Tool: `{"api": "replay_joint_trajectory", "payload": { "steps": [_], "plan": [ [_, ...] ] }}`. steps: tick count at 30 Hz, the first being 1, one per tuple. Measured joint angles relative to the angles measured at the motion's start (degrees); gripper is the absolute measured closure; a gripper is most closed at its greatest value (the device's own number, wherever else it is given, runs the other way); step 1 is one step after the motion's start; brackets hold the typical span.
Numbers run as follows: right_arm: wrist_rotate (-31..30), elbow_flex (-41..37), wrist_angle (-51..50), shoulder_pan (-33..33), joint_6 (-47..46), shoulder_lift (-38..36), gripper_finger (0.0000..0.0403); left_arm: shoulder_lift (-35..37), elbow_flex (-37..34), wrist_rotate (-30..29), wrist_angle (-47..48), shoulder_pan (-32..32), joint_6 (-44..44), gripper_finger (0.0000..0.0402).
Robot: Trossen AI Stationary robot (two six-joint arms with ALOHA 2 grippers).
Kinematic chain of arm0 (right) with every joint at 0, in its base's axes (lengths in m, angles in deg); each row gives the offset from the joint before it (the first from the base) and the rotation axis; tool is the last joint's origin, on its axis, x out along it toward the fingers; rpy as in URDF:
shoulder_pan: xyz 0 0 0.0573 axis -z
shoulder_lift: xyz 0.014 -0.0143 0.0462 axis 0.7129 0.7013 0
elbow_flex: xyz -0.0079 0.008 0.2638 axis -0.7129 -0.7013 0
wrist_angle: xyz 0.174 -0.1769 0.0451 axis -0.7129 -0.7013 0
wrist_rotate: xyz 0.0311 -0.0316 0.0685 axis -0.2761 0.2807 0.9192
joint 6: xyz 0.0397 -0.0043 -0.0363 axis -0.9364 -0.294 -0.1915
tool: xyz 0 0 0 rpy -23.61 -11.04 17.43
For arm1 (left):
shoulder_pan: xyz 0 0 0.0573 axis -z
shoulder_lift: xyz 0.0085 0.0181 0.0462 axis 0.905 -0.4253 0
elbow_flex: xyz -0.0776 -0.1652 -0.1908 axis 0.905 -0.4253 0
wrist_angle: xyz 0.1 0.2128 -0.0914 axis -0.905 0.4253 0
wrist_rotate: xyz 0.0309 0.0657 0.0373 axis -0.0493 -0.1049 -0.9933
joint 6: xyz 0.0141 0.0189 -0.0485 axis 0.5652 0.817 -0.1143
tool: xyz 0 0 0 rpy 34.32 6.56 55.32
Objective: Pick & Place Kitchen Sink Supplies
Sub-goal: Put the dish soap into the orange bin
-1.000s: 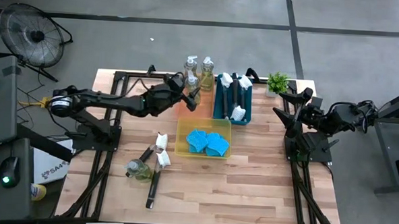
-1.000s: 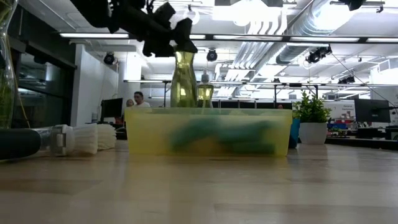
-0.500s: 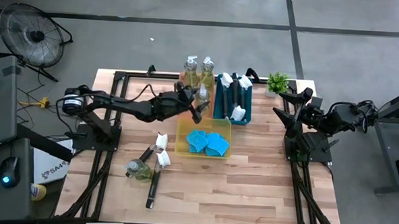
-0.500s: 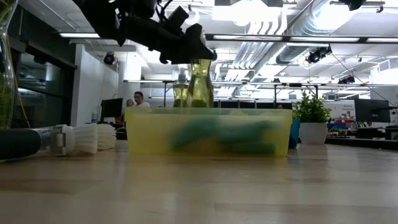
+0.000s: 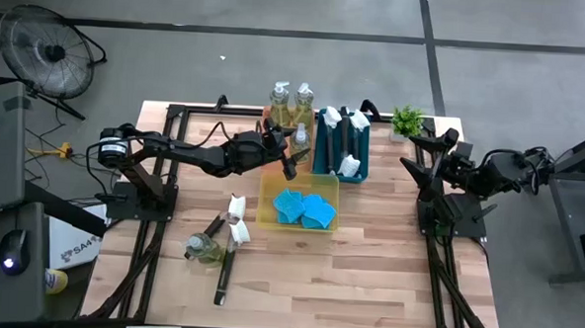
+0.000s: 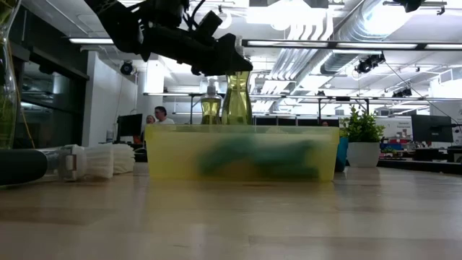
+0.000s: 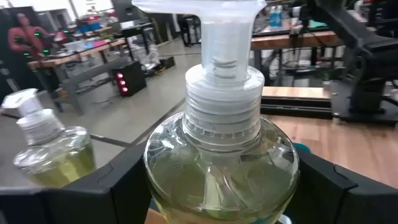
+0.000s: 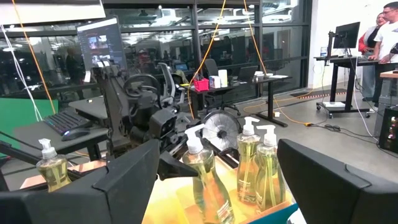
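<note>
the surface [image 5: 367,276] carries three trays near its far edge: an orange tray [image 5: 275,123] toward the far left part, a teal tray [image 5: 324,151] beside it, and a yellow tray [image 5: 267,207] just in front of them, holding blue sponges [image 5: 303,208].

the left arm reaches from the left edge across to the middle of the far side. its left tool [image 5: 289,154] pinches a soap bottle [image 5: 297,138] by the body, one finger on each side, and the bottle stands upright, long axis vertical, white pump on top. in the low view this bottle hangs behind the yellow tray and beside another bottle.

the relation that matters: two soap bottles [image 5: 290,102] already stand in the orange tray, and they lie just beyond the held bottle, toward the far edge and a little to the left. so, i judge, the next move is short, back over that tray and then down.

the right tool [image 5: 426,155] waits at the right edge, spread and holding nothing, well apart. one bottle [image 5: 201,247] and the dish brushes [image 5: 230,242] lie near the left front part.
</note>
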Motion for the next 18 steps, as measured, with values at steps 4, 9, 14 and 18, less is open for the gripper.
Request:
{"api": "replay_joint_trajectory", "payload": {
  "steps": [4, 9, 14, 18],
  "plan": [
    [0.0, 0.0, 0.0, 0.0, 0.0, 0.0, 0.0082, -0.9, 0.2, 1.3, -0.3, -1.6, -0.2, 0.0115],
    [0.0, 0.0, 0.0, 0.0, 0.0, 0.0, 0.0082, -3.4, 2.2, 4.0, 0.6, -3.2, 0.0, 0.0115],
    [0.0, 0.0, 0.0, 0.0, 0.0, 0.0, 0.0082, -3.8, 3.1, 4.9, 0.5, -3.7, -0.2, 0.0115],
    [0.0, 0.0, 0.0, 0.0, 0.0, 0.0, 0.0082, -3.8, 3.1, 5.2, 1.0, -3.8, -0.2, 0.0115]
  ]
}}
